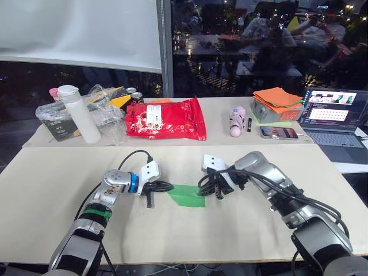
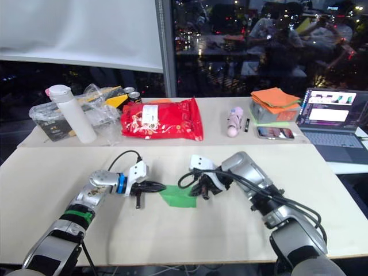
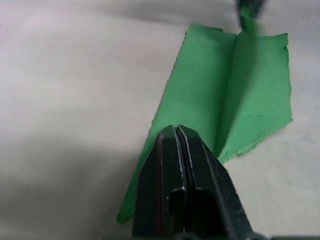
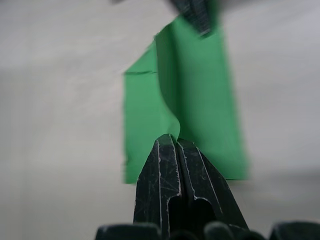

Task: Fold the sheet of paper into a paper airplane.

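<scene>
Desk: pale top; your work sits near the middle of it. A second surface butts against the far edge and carries the clutter: laptop at the far right corner, red packet at far centre, orange paper stack beside the laptop, white bottle toward the far left.

Sheet of paper: already a narrow creased green shape lying on the desk, with a raised centre fold visible in both wrist views. Its long axis runs roughly left to right across the desk, from one pincer to the other. You could call it a part-made paper airplane; the task looks well along, though that is a judgement only.

Left pincer: fingers pressed together at the paper's left, narrower end. In the left wrist view the tips sit on or over the green edge; you cannot be sure paper is caught between them.

Right pincer: pressed together at the opposite end, tips meeting right at the raised crease in the right wrist view, apparently nipping it.

Key relation: the paper lies between your two pincers, each touching one end, neither clearly nearer. Any next crease probably runs along that left-right axis, so you should keep both ends steady.
</scene>
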Controlling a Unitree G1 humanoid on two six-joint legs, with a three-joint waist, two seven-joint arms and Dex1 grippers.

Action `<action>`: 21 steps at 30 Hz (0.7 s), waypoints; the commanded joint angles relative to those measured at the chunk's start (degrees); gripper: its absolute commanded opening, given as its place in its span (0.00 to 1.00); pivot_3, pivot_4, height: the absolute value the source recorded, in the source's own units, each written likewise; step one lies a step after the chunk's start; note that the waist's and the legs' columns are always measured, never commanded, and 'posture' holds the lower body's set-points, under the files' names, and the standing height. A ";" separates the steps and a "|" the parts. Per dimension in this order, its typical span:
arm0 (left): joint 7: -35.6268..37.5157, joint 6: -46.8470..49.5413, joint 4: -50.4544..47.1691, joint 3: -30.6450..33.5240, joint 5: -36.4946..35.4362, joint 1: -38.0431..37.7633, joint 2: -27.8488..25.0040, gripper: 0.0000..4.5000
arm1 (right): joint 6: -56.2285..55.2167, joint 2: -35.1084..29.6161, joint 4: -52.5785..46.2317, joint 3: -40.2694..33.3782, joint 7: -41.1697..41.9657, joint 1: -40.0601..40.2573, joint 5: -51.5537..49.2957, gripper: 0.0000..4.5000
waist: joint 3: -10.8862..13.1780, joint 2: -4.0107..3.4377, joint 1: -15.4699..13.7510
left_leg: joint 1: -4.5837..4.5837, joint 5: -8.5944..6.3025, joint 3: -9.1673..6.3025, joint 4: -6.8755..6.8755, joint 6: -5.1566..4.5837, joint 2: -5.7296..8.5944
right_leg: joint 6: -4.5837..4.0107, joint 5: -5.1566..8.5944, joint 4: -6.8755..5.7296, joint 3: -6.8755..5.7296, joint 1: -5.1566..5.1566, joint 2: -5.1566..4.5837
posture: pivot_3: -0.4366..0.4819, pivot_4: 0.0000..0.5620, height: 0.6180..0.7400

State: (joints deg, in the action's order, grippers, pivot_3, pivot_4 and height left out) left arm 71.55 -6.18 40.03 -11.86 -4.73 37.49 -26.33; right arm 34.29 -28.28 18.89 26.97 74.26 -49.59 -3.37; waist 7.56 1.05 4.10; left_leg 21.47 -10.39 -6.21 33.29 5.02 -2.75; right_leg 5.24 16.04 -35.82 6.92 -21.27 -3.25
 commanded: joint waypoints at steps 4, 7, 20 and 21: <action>0.19 0.47 -0.88 0.54 0.43 -1.47 -1.22 0.01 | -7.26 2.26 9.13 -1.13 -0.05 -3.34 1.73 0.00 | 0.01 -0.01 -0.02 | 0.02 -0.01 0.00 0.00 -0.01 0.00 | -0.01 0.02 -0.01 0.00 0.00 0.00 | 0.48 0.27 0.93; -0.03 0.88 -1.51 0.93 0.23 -1.97 -1.36 0.01 | -9.09 3.27 11.89 -0.90 0.60 -3.62 2.56 0.00 | 0.01 -0.02 0.02 | 0.00 -0.01 0.00 0.00 -0.01 0.00 | -0.01 0.02 -0.03 0.00 0.00 0.00 | 0.48 0.27 0.93; 1.47 4.16 -11.24 5.66 -5.91 -6.15 -2.08 0.01 | -14.96 6.21 21.00 -0.73 1.76 -3.81 6.25 0.00 | 0.00 -0.04 0.71 | -0.15 -0.01 0.00 -0.02 -0.02 -0.01 | -0.04 0.04 -0.15 0.02 0.05 0.02 | 0.48 0.27 0.93; 2.19 5.47 -13.89 7.10 -8.51 -7.14 -2.14 0.01 | -15.00 6.11 20.95 -0.73 1.90 -3.54 6.40 0.00 | 0.01 -0.04 0.81 | -0.15 -0.01 0.00 -0.03 -0.02 -0.01 | -0.05 0.04 -0.17 0.02 0.05 0.02 | 0.48 0.27 0.93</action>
State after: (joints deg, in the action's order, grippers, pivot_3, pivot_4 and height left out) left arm 72.27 -1.98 30.79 -7.51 -9.00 30.43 -27.66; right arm 20.08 -22.16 38.93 25.86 76.05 -53.55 1.57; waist 7.57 1.01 4.92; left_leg 21.32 -10.41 -6.21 33.25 4.99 -2.77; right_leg 5.18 16.08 -36.00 6.94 -21.22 -3.23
